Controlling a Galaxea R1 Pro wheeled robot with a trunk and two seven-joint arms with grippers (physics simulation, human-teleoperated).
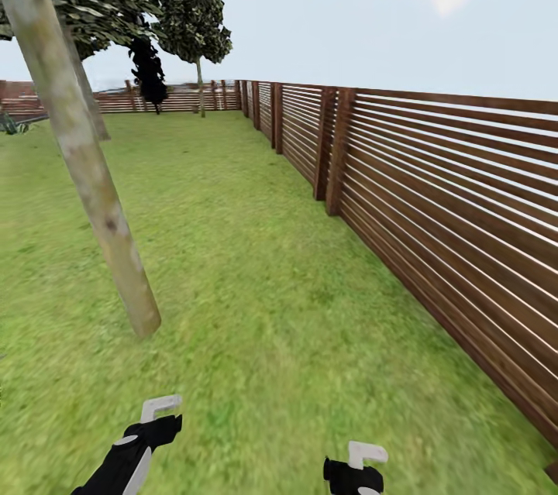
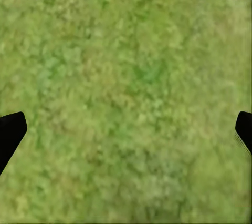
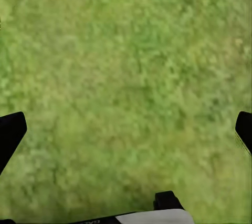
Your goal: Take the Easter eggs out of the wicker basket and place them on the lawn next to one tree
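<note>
Left tool [image 1: 160,407]: low in the head view, left of centre, black arm with a pale bracket on top; held over bare grass. In the left wrist view its 2 dark fingertips [image 2: 10,132] sit at opposite edges of the frame, wide apart, with nothing between them but turf
Right tool [image 1: 366,454]: at the bottom edge of the head view, right of centre, also over grass. The right wrist view shows its fingertips [image 3: 10,129] spread to both edges, nothing gripped
Lawn [image 1: 256,301]: bright mottled green, running from the robot to the far fence; both wrist views look straight onto it
Tree [image 1: 85,170]: pale grey-beige trunk, mottled, leaning in the head view, rooted in the grass ahead and left of the left tool; near the robot, well apart from the fence
Far trees: a second pale trunk [image 1: 89,104] behind the first; a slimmer tree [image 1: 200,88] with a dark green crown near the back fence; a near-black conical shrub [image 1: 149,77] beside it
Fence [image 1: 434,201]: dark brown horizontal slats, along the right side and across the far end
Eggs and basket: location cannot be told from these pictures
</note>
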